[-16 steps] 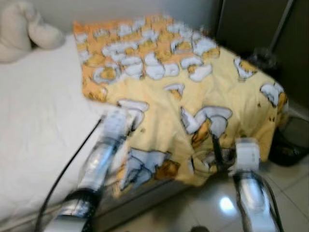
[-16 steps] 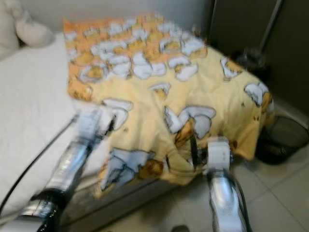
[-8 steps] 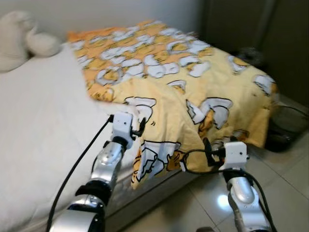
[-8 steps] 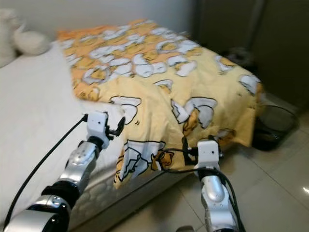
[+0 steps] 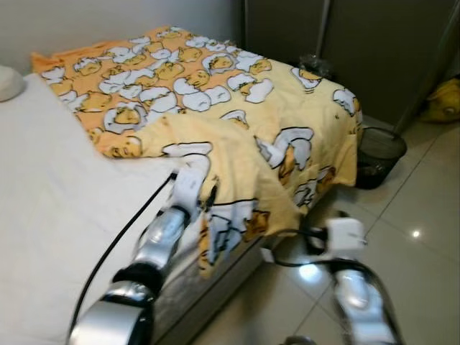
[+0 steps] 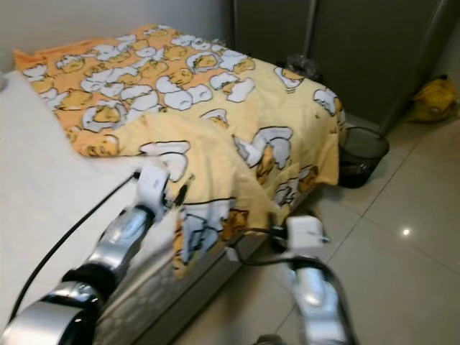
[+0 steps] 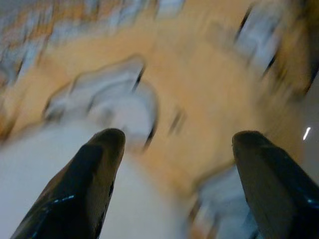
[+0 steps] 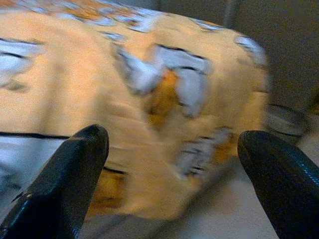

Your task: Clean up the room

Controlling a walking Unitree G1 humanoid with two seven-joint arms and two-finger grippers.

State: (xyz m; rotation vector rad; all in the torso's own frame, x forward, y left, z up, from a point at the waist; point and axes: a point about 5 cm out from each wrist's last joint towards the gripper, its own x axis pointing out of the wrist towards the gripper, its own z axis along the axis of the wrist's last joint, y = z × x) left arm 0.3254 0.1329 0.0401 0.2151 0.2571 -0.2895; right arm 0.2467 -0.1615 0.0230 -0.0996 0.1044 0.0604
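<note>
A yellow blanket [image 5: 237, 108] printed with white and orange cartoon figures covers the right half of a bed with a white sheet [image 5: 50, 194]; one rumpled corner hangs over the bed's near side. My left gripper [image 5: 210, 195] is open just above the sheet, at the blanket's folded edge. In the left wrist view its fingers [image 7: 94, 169] stand wide apart with the blurred blanket [image 7: 199, 84] beyond them. My right gripper [image 5: 307, 237] is open beside the bed, over the floor near the hanging corner. Its spread fingers [image 8: 70, 174] face the blanket [image 8: 99, 84] without touching it.
A black mesh bin [image 5: 378, 154] stands on the tiled floor [image 5: 424, 230] at the bed's foot. A yellow bag [image 5: 443, 100] lies beside a dark wardrobe [image 5: 359, 43]. A white cushion [image 5: 7, 83] rests at the bed's far left.
The camera has swung right and back, bringing the yellow bag into view. My right gripper now sits farther from the hanging blanket corner; my left stays at the folded edge.
</note>
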